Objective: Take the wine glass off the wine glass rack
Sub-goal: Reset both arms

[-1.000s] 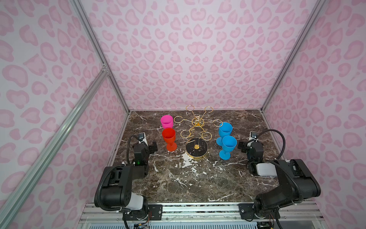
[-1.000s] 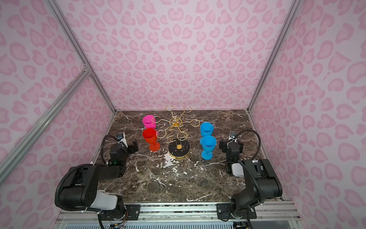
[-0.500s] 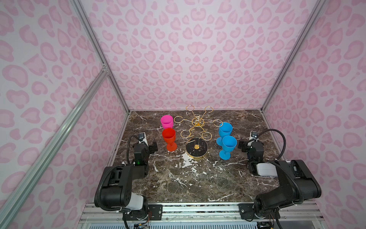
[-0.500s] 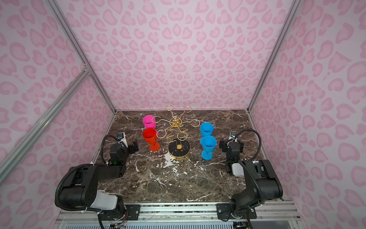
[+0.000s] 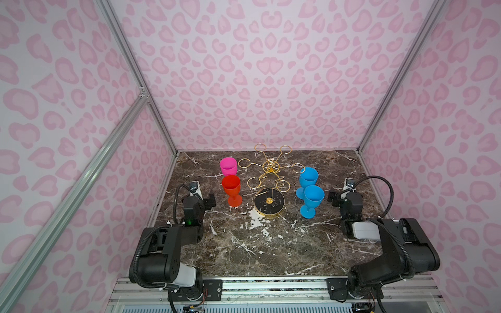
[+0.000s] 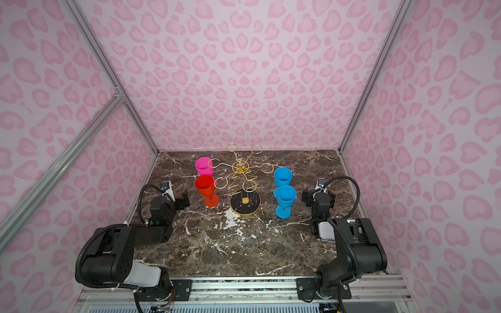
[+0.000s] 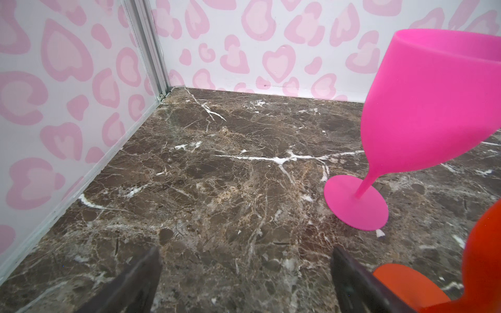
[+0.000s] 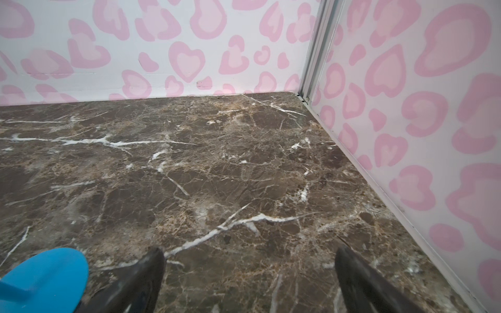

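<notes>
The gold wire wine glass rack (image 5: 271, 169) (image 6: 240, 168) stands mid-table on its round black base (image 5: 269, 203), and its looped arms hold nothing. To its left a pink wine glass (image 5: 228, 166) (image 7: 423, 108) and a red one (image 5: 231, 187) (image 7: 482, 257) stand upright on the marble. Two blue wine glasses (image 5: 308, 176) (image 5: 313, 196) stand upright on its right. My left gripper (image 5: 202, 195) (image 7: 245, 271) rests low beside the red glass, open and empty. My right gripper (image 5: 342, 193) (image 8: 249, 271) sits low beside the nearer blue glass, also open and empty; that glass's foot (image 8: 46, 273) shows near one finger.
Pink heart-patterned walls with aluminium posts (image 5: 135, 81) close in the marble table (image 5: 257, 244) on three sides. Both arm bases sit at the front rail (image 5: 271, 287).
</notes>
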You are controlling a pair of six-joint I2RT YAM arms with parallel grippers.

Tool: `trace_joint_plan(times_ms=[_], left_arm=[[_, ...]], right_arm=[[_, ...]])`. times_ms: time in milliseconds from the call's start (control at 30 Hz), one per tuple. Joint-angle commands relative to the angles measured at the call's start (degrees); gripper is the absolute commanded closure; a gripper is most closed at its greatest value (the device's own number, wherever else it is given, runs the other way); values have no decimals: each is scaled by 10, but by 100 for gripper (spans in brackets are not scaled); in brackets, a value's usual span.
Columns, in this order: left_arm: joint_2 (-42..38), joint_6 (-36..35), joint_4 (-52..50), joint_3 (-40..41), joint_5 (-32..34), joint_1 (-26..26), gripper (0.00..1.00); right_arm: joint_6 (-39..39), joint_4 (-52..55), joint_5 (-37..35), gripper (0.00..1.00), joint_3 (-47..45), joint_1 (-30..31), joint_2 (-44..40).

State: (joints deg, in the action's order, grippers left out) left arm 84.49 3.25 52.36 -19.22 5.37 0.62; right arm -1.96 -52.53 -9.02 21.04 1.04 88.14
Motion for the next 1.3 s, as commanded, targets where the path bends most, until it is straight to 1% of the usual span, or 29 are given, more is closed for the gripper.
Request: trace_joint_plan(times_ms=[0, 400, 533, 567, 667, 733, 800, 867, 933, 1000, 1033, 1100, 1267], left_arm=[[-2, -4, 28, -1, -3, 0, 2], [0, -4, 26, -4, -4, 0, 2], [-3, -5, 31, 2, -3, 1, 2], [-4, -5, 34, 3, -2, 0, 2], [-7, -12, 55, 18, 0, -6, 2], [-10, -19, 87, 36, 20, -18, 2], [-9, -28, 102, 43, 44, -32, 2], [-6, -23, 86, 31, 58, -33, 2], [-2, -10, 55, 13, 52, -21, 2], [-1, 0, 35, 2, 18, -4, 2], [-2, 0, 35, 2, 18, -4, 2], [-2, 0, 35, 2, 18, -3, 2], [-1, 0, 35, 2, 19, -3, 2]], right_arm=[[3, -10, 8, 0, -7, 2, -2], [1, -5, 7, 0, -3, 2, 0], [3, -21, 8, 0, -14, 2, -4], [4, -40, 10, 0, -27, 3, -7], [14, -164, 16, 0, -99, 7, -16], [19, -252, 16, 0, -139, 10, -7], [18, -294, 12, 0, -153, 9, 6], [18, -276, 10, 0, -144, 9, 8], [15, -216, 6, 0, -115, 10, 2], [12, -114, 6, 0, -71, 10, -8], [10, -66, 5, 0, -47, 9, -11], [7, -5, 5, 0, -1, 8, 2], [5, -10, 14, 0, -6, 1, -2]])
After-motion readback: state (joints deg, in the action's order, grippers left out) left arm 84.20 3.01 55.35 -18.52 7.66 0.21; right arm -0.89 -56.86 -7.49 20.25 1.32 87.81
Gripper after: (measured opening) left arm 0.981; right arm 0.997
